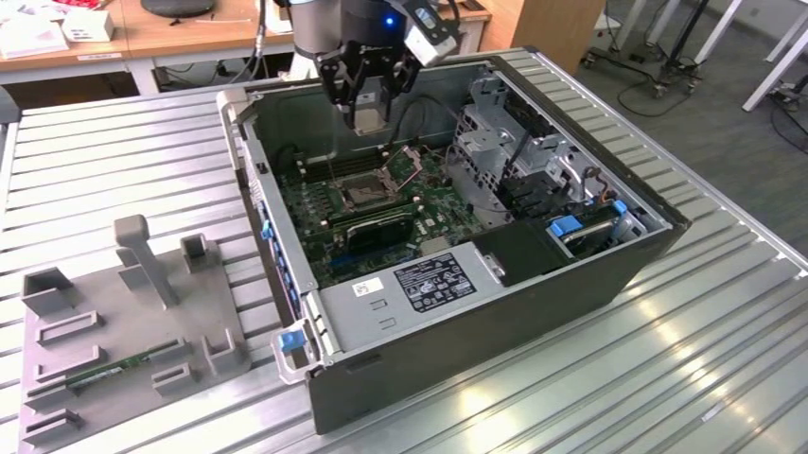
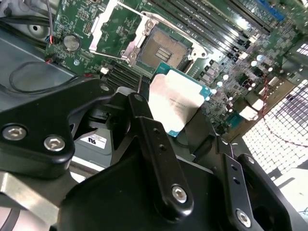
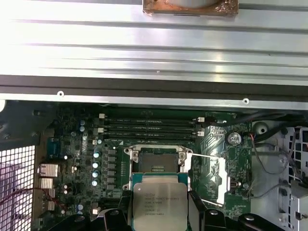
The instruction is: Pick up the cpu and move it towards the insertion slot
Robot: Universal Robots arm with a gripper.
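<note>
Holding cpu (image 2: 175, 102) in gripper (image 1: 367, 115) above insertion slot (image 3: 157, 162).

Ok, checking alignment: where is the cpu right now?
The cpu is held in the gripper, hanging in the air just short of the open insertion slot in both wrist views.

The cpu (image 3: 159, 204) got cut off by the first wrist view's edge, its sides tucked behind the fingers (image 3: 204, 211) — in the exterior view it was small but visible between the fingers. Print on its lid stayed unreadable. The insertion slot (image 3: 156, 166) — partly hidden behind the chip.
</note>
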